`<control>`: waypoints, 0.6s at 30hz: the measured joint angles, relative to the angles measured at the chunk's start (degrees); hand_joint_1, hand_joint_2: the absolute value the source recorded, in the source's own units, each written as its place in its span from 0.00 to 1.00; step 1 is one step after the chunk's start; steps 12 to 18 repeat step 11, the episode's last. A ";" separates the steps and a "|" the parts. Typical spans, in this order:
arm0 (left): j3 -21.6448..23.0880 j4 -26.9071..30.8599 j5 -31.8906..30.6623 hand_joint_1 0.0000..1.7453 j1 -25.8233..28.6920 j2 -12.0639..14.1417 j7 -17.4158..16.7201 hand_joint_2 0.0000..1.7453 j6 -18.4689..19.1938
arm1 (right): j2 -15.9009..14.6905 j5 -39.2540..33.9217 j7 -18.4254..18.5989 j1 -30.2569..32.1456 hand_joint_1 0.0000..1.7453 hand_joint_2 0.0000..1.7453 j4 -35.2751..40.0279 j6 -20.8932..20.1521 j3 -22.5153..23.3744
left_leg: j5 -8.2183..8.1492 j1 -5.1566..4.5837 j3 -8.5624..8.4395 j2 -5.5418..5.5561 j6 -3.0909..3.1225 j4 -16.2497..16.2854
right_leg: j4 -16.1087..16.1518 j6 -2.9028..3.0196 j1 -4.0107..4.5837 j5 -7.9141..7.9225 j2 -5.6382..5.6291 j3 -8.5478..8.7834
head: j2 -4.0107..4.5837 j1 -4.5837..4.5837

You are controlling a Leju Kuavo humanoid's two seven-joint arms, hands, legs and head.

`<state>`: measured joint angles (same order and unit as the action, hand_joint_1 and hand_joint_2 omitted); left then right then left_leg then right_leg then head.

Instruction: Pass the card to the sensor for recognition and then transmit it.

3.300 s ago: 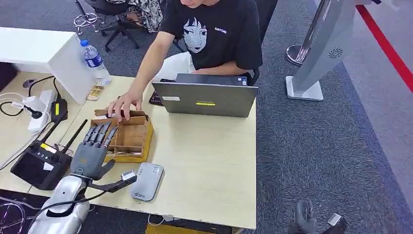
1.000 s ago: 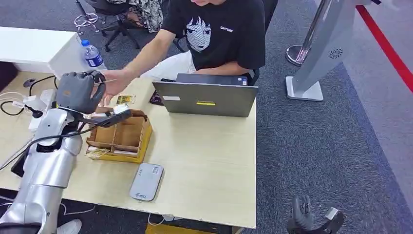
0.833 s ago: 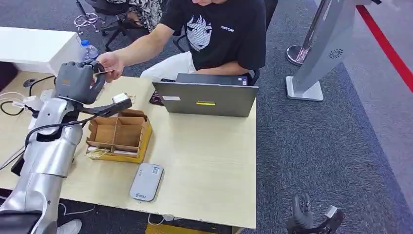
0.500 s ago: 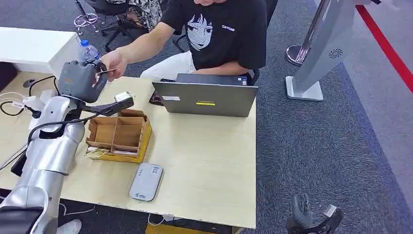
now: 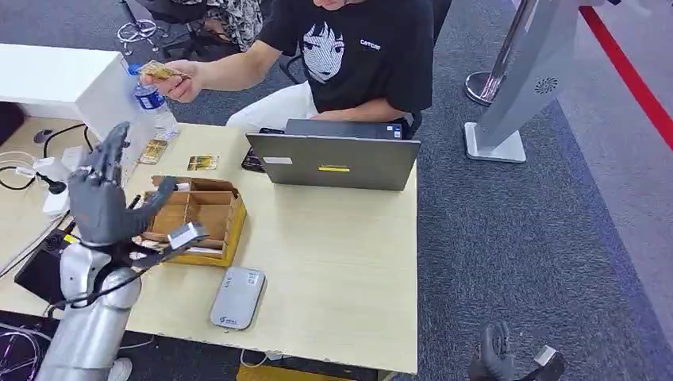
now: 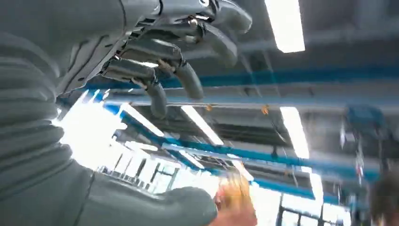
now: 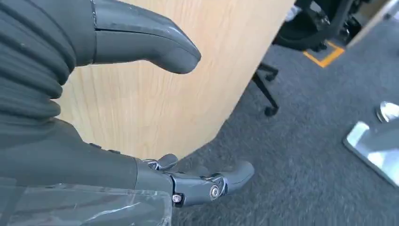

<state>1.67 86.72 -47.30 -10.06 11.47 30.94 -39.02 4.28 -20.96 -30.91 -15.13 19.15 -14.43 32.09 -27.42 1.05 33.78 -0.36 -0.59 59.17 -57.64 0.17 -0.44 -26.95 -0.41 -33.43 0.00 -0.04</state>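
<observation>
Comparing with half a second earlier, we see the left hand [image 5: 101, 202] moved away from the person's hand [image 5: 181, 82] to above the table's [image 5: 333, 262] left part, fingers spread and grasping nothing. The card [image 5: 159, 71] now sits in the person's raised hand, well apart from the robot. The right hand [image 5: 494, 361] hangs beside the table, fingers loosely apart and empty. On the wooden table we note a partitioned cardboard box [image 5: 202, 218], a grey card reader [image 5: 238, 297] near the front edge, a laptop [image 5: 333, 159] and a water bottle [image 5: 151, 99]. Grey carpet [image 5: 516, 238] surrounds the table.
</observation>
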 joint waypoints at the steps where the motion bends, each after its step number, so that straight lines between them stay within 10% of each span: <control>1: -2.27 3.15 3.92 0.00 2.97 -1.12 2.69 1.00 0.11 | -0.07 0.00 -0.11 0.39 0.00 1.00 0.07 0.00 0.20 | -0.06 0.00 0.00 -0.01 0.01 0.00 | 0.00 0.01 0.00 -0.01 -0.01 0.01 | 0.00 0.00; 6: -14.47 15.69 30.56 0.00 14.08 -4.78 8.77 1.00 1.03 | -0.48 -0.65 -0.61 1.83 0.00 1.00 0.63 -0.02 1.68 | -0.08 0.02 0.00 0.01 0.01 0.00 | 0.02 -0.03 0.01 -0.08 0.03 -0.01 | 0.00 0.00; 9: -23.98 18.81 44.63 0.00 16.15 -6.90 8.86 1.00 7.75 | -0.79 -0.92 -0.61 2.33 0.00 1.00 0.72 -0.02 2.43 | -0.08 0.06 0.02 0.11 0.01 -0.01 | 0.01 -0.06 0.04 -0.14 0.20 0.03 | 0.00 0.00; 11: -30.43 19.44 49.19 0.00 16.04 -8.35 9.01 1.00 15.94 | -1.01 -1.05 -0.33 2.58 0.00 1.00 0.79 -0.39 2.97 | -0.06 0.07 0.04 0.20 0.01 -0.01 | 0.01 -0.07 0.06 -0.14 0.27 0.07 | 0.00 0.04; 18: -30.43 19.44 49.19 0.00 16.04 -8.35 9.01 1.00 15.94 | -1.01 -1.05 -0.33 2.58 0.00 1.00 0.79 -0.39 2.97 | -0.06 0.07 0.04 0.20 0.01 -0.01 | 0.01 -0.07 0.06 -0.14 0.27 0.07 | 0.00 0.04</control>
